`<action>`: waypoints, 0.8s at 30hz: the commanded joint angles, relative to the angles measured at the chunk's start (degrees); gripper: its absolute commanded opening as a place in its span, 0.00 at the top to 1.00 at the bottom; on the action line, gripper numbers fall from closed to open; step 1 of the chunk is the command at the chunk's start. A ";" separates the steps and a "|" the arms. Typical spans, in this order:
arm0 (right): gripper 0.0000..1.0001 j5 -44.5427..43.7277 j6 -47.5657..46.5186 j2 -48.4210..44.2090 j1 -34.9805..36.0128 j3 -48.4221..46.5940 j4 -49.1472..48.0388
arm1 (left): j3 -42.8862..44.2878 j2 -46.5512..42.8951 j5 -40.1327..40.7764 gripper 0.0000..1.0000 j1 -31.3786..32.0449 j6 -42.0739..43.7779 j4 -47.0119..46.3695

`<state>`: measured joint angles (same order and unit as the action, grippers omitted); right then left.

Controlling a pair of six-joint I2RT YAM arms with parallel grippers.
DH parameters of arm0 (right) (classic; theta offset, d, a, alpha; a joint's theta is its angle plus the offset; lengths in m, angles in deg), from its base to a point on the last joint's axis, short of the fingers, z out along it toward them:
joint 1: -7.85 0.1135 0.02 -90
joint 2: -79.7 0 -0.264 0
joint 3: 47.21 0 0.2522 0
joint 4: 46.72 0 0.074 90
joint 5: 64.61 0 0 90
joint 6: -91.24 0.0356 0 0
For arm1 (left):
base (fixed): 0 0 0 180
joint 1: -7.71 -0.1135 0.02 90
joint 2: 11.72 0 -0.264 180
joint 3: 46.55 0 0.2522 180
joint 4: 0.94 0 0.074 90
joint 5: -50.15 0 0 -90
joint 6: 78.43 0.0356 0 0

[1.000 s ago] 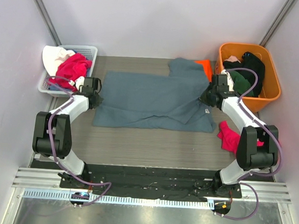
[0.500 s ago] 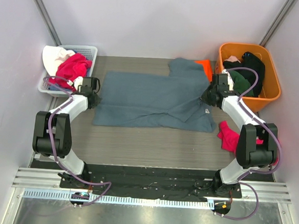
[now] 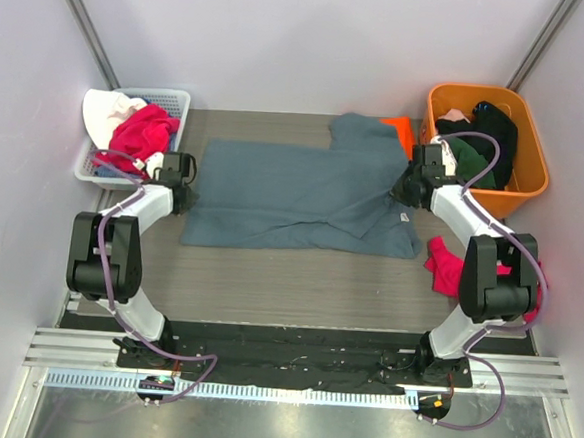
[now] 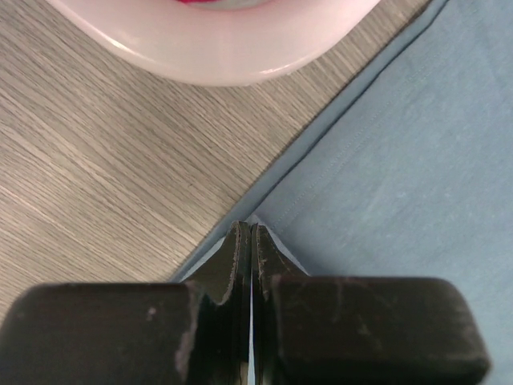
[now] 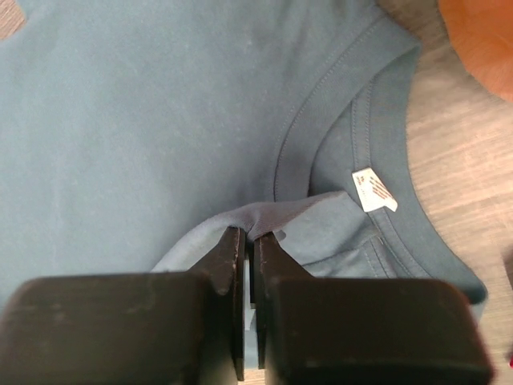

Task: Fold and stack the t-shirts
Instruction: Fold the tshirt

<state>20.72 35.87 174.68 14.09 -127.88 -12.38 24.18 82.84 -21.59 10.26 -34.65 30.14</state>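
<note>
The slate blue-grey t-shirt [image 3: 304, 195] lies spread across the table, one sleeve [image 3: 363, 132] folded up at the far side. The orange t-shirt [image 3: 401, 128] peeks out from under it near the tub. My left gripper [image 3: 187, 198] is at the shirt's left edge; in the left wrist view it [image 4: 251, 228] is shut on the hem of the blue-grey cloth [image 4: 401, 160]. My right gripper [image 3: 403, 194] is at the shirt's right end; in the right wrist view it [image 5: 251, 237] is shut on a raised fold of cloth [image 5: 144, 120] by the collar, near the white label [image 5: 373, 191].
A white basket [image 3: 177, 101] with pink and white clothes stands at the back left, its rim [image 4: 216, 56] just beyond the left gripper. An orange tub [image 3: 531, 176] of dark clothes stands at the back right. A pink garment [image 3: 447, 268] lies beside the right arm.
Both grippers have barely moved, still pinching the shirt's two ends. The shirt's edges have shifted a little.
</note>
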 commanded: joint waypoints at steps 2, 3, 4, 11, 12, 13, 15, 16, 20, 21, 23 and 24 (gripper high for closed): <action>0.74 1.68 -3.69 1.96 -0.53 -4.71 -4.32 | 2.53 0.45 0.20 0.88 -0.53 1.21 -1.42; 0.56 1.33 -4.39 2.05 -0.53 -5.32 -4.49 | 3.14 -0.25 -0.15 0.67 -0.52 1.30 -1.15; 0.50 0.80 -5.01 1.96 -0.79 -6.55 -4.58 | 3.50 -0.78 -0.33 0.55 -0.52 1.22 -0.54; 0.29 3.86 -6.07 -4.35 -1.23 -5.16 -3.88 | 5.96 -8.77 -1.30 0.03 -0.52 1.66 2.80; 0.28 5.96 -5.63 -5.06 -1.23 -3.50 -3.44 | 5.70 -11.05 -2.52 0.02 -0.52 1.66 3.24; 0.29 6.94 -5.19 -5.94 -1.23 -2.35 -3.18 | 5.26 -12.29 -3.31 0.02 -0.44 1.66 3.42; 0.28 10.28 -3.61 -8.22 -1.14 1.32 -3.00 | 2.89 -15.01 -4.98 0.02 -0.44 1.22 3.59; 0.28 11.42 -3.17 -8.93 -0.97 2.57 -3.17 | 1.93 -17.63 -5.42 0.02 -0.35 0.78 3.86; 0.31 13.89 -2.99 -10.08 2.18 8.02 -3.26 | -5.54 -24.94 -7.71 0.01 -0.26 -0.71 4.04; 0.31 13.81 -2.99 -10.16 2.72 9.94 -3.44 | -6.77 -26.26 -7.98 0.02 -0.17 -1.15 4.30; 0.34 13.89 -2.21 -10.51 3.60 11.80 -4.84 | -9.59 -29.69 -8.42 0.02 -0.09 -1.51 5.00; 0.35 14.16 -1.24 -10.60 3.95 13.55 -5.72 | -10.29 -30.74 -8.33 0.02 -0.09 -1.60 5.70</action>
<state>32.18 32.18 165.56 16.12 -118.46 -15.44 17.54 55.92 -28.02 10.17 -34.94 33.53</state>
